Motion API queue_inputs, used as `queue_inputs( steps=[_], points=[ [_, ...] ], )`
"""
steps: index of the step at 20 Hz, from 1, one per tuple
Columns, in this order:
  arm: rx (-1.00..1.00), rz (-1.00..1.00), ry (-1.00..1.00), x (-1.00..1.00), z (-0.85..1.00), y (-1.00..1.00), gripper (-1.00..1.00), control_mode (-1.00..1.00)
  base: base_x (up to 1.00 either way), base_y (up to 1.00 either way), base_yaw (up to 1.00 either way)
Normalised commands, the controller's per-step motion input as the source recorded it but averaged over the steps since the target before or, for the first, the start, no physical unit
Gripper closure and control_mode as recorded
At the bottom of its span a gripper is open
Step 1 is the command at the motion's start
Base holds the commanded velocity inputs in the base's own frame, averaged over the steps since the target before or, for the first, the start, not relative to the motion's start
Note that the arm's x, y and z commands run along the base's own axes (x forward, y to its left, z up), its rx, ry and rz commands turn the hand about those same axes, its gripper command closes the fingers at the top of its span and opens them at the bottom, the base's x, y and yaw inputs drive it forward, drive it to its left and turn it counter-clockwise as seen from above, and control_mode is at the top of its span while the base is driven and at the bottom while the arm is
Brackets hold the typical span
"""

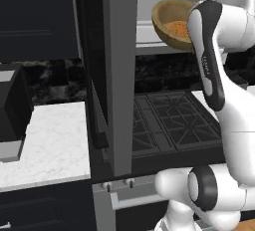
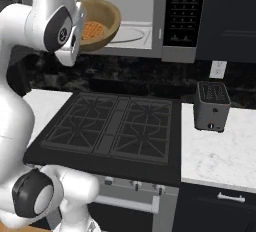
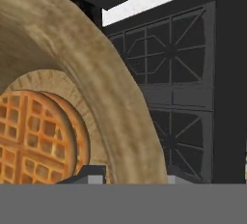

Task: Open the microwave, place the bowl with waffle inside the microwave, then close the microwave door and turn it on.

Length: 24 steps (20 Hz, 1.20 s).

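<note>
While tilted, bowl point(image 2: 102, 23) holds waffle point(image 2: 93, 30), microwave point(image 2: 165, 16) open

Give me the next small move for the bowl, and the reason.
Probably ease the bowl forward into the microwave. The door already stands open, and the hand holds the bowl, tilted with the waffle inside, in front of the cavity, above the stove.

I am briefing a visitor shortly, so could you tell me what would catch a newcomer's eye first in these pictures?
First the tan bowl, tilted on its side high above the stove with the waffle in it, gripped at its rim by the hand before the open microwave. Then the microwave door, swung wide open.
</note>
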Motion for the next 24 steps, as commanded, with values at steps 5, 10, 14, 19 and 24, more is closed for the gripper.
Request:
queue_inputs(
  steps=[5,10,14,19,24],
  points=[
    [0.0,0.0,0.2,0.97,-0.12,0.38,1.0,-1.0,0.0,0.0,0.0],
    [0.02,0.01,0.05,0.83,-0.07,0.25,1.0,-1.0,0.0,0.0,0.0],
    [0.05,0.03,0.0,0.79,-0.08,0.08,1.0,-1.0,0.0,0.0,0.0],
    [0.07,0.03,0.0,0.91,-0.19,0.0,1.0,-1.0,0.0,0.0,0.0],
    [0.09,0.0,0.0,0.73,-0.02,0.0,1.0,-1.0,0.0,0.0,0.0]
  ],
)
